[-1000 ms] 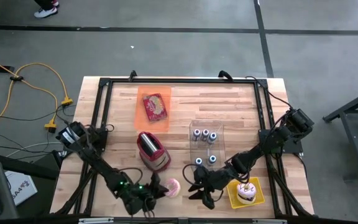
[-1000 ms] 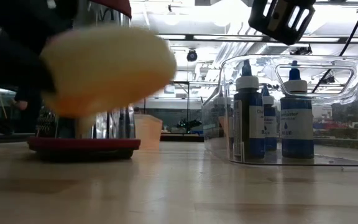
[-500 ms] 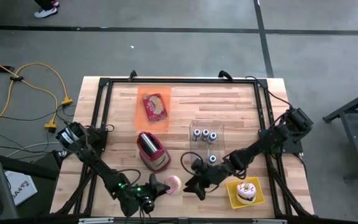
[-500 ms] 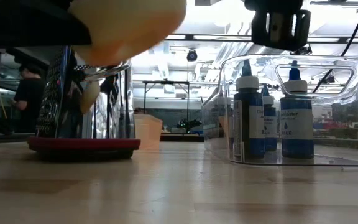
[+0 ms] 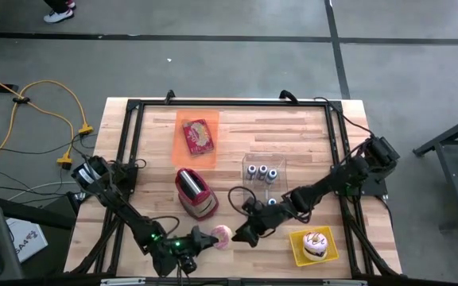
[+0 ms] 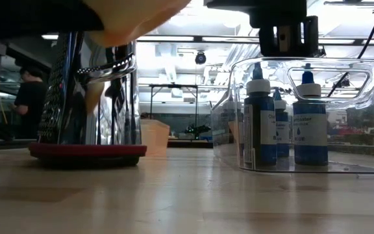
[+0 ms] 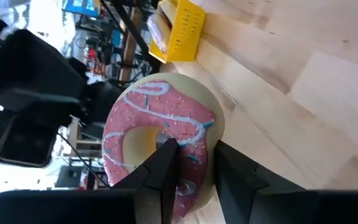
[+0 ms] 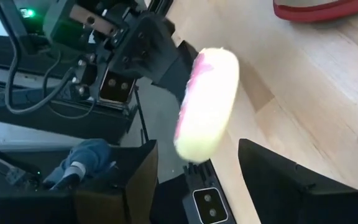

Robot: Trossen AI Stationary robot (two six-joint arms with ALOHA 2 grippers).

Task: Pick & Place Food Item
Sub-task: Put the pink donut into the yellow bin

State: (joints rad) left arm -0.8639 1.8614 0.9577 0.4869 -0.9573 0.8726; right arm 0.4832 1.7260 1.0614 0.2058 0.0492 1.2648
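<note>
Pink-iced doughnut (image 7: 160,146) on edge, airborne, clamped in jaws.

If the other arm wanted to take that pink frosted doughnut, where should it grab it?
Probably the free rim of the pink frosted doughnut, opposite where the left gripper pinches through the hole. The doughnut is held on edge off the table, so the open right gripper, facing its pale side, could close across its thickness there.

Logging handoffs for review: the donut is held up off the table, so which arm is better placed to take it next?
Right. The left gripper is shut on the pink donut, lifted off the table; the right gripper is open beside it, fingers facing it, near the yellow tray.
</note>
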